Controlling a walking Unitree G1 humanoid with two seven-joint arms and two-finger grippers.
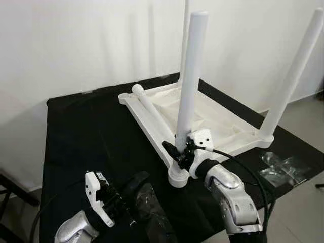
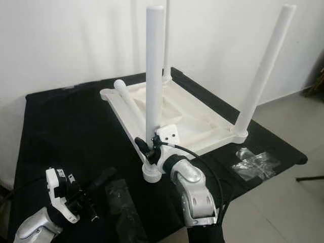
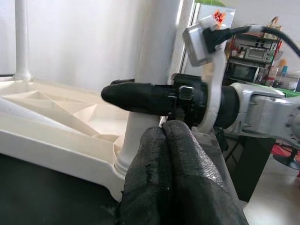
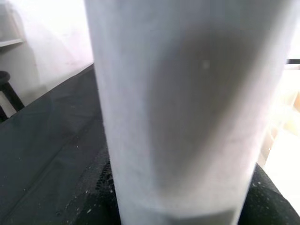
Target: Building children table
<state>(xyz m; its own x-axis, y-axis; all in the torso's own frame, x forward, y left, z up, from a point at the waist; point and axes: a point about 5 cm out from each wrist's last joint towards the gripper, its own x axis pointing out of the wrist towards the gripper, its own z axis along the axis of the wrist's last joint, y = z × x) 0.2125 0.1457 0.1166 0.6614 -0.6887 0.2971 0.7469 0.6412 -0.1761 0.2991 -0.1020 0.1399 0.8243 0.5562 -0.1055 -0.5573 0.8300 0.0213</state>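
Right gripper (image 1: pixel 178 152) clamped on near white leg (image 1: pixel 190 76) just above its socket in upturned tabletop (image 1: pixel 212 119), probably twisting it home. Left gripper (image 1: pixel 132 186) fingers together, idle, apart from leg.

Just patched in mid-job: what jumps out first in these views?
An upside-down white tabletop lies on the black cloth with legs pointing up. The right tool is clamped low on the nearest leg at the front corner. A loose leg lies across the tabletop; the left tool rests shut away from it.
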